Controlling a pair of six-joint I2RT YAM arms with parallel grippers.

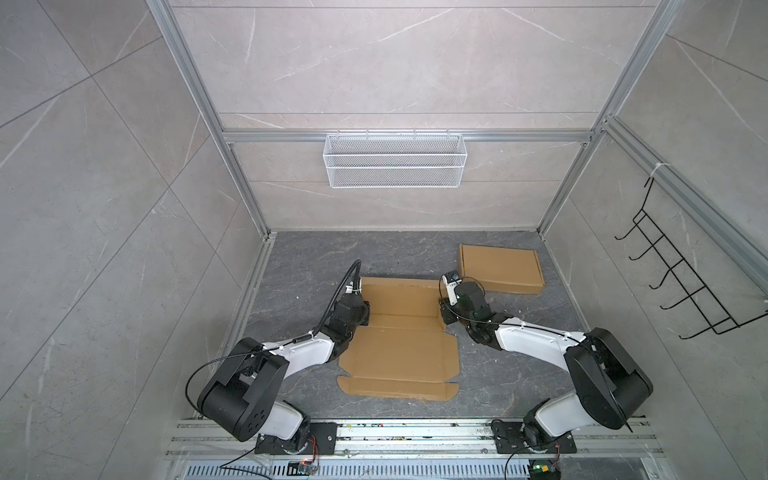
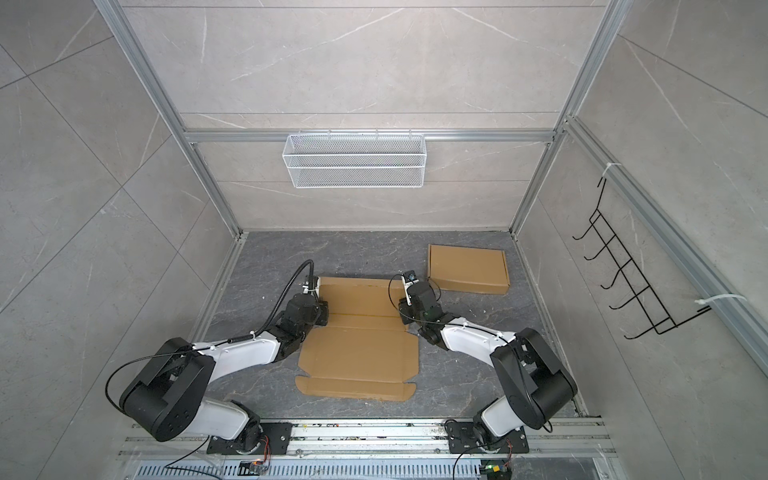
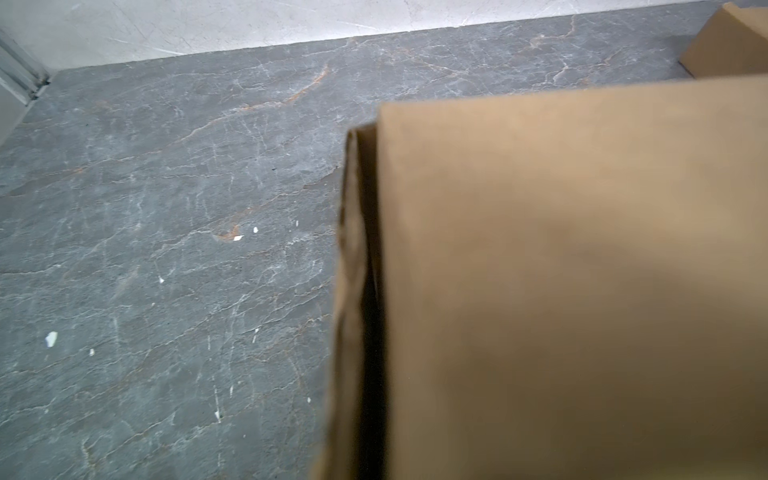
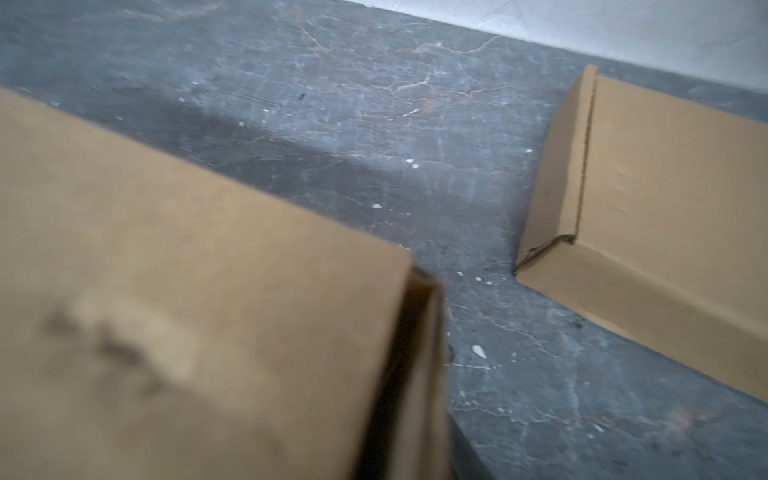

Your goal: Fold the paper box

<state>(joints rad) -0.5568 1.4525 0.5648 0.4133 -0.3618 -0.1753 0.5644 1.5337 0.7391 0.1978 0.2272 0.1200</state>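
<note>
Dark grey marble-look tabletop point(image 1: 316, 266) w/ pale veins. On it: unfolded paper box point(image 1: 399, 353) mid-table, near flap flat; closed cardboard box point(image 1: 500, 268) at far right, apart from it. Small white specks point(image 3: 50, 338) scattered on bare surface.

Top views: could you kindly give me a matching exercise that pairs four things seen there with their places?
Things:
1. unfolded cardboard box
2. closed cardboard box
3. white mesh basket
4. black wire hook rack

Places:
A. hanging on the right wall
B. at the far right of the table
C. hanging on the back wall
D. in the middle of the table

Pairs: 1-D; 2-B; 3-C; 4-A.
</note>
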